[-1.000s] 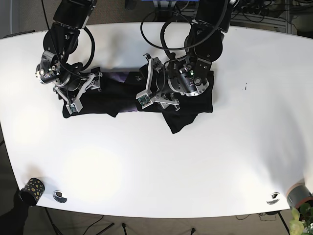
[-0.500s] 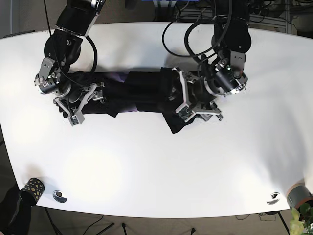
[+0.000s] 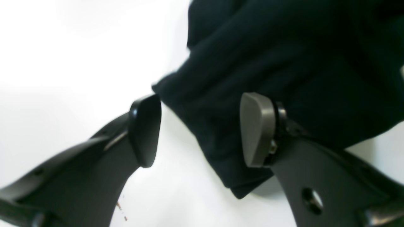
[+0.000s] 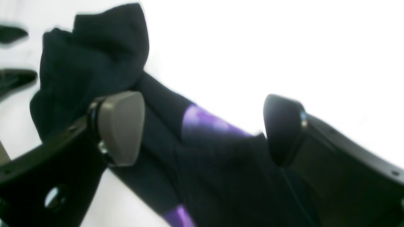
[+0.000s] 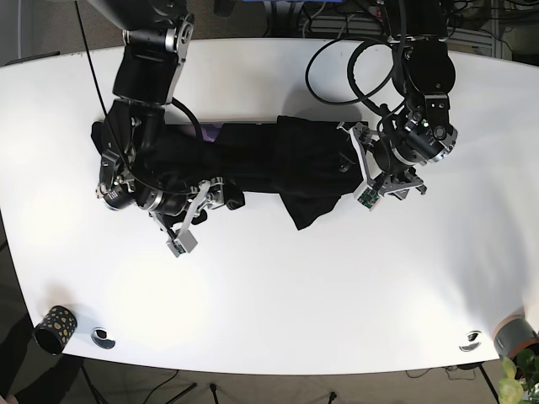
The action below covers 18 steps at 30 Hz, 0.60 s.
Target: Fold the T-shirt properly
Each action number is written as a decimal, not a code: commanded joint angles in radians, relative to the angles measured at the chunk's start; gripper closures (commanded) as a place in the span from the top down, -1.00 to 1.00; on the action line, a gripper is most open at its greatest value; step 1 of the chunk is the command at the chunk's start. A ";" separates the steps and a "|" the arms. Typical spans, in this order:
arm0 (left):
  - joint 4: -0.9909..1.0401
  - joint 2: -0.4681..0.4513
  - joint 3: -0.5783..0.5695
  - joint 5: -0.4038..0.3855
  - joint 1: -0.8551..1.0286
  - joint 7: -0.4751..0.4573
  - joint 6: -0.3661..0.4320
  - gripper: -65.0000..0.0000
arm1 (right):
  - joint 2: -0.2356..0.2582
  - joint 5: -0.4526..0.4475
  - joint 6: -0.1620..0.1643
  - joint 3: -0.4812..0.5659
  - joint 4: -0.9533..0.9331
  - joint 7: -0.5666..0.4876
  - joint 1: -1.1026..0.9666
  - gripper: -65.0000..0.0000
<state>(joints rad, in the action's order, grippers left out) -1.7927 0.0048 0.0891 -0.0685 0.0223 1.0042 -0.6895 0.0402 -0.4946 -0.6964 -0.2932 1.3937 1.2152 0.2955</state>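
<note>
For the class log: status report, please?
Left gripper open, shirt edge between fingers. Right gripper open astride shirt. Shirt bunched, unfolded.

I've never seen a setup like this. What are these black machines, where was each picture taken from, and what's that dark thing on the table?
Two robot arms work at a white table, seen from above in the base view. The dark thing is a black T-shirt with purple print, bunched lengthwise. The other two pictures come from cameras on the arms' wrists, looking out between the fingers. The left gripper and right gripper are both open, straddling the cloth; neither clamps it.
</note>
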 commanded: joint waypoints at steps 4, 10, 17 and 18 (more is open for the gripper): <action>0.014 0.001 -0.004 -0.017 -0.003 -0.026 0.000 0.14 | -0.059 0.032 -0.002 0.001 -0.182 -0.090 0.118 0.75; 0.081 -0.001 -0.004 -0.012 0.005 -0.026 0.000 0.14 | -0.121 0.149 -0.002 0.001 -0.411 -0.240 0.207 0.75; 0.098 -0.013 -0.004 -0.015 0.035 -0.026 0.000 0.14 | -0.176 0.193 -0.002 0.001 -0.583 -0.291 0.244 0.75; 0.101 -0.013 -0.004 -0.015 0.035 -0.026 0.000 0.14 | -0.188 0.192 -0.002 0.001 -0.583 -0.289 0.241 0.75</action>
<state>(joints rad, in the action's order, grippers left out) -1.6806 -0.0059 0.0845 -0.0753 0.0723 0.9936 -0.6895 -0.1310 -0.3031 -0.6998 -0.2943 0.8055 0.9169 0.5163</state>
